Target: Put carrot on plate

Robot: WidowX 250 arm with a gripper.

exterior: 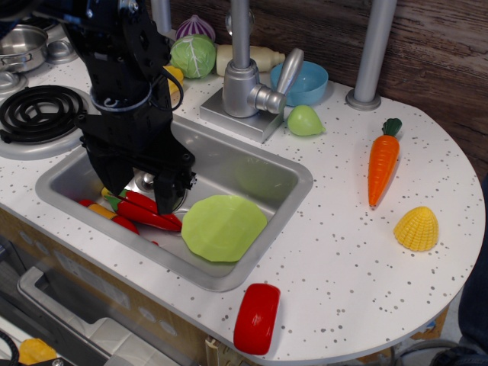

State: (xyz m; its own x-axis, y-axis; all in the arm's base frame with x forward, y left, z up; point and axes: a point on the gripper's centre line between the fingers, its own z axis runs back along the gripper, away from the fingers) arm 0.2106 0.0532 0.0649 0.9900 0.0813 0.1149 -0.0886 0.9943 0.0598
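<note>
The orange carrot with its dark green stem lies on the white speckled counter at the right, far from the arm. The light green plate lies flat in the steel sink, toward its front right. My black gripper hangs in the left half of the sink, jaws spread wide and empty, just above the red chili peppers. The plate is just to the right of the gripper.
A steel faucet stands behind the sink, with a blue bowl and a green fruit beside it. A yellow corn piece and a red block lie on the counter. A stove burner is at the left.
</note>
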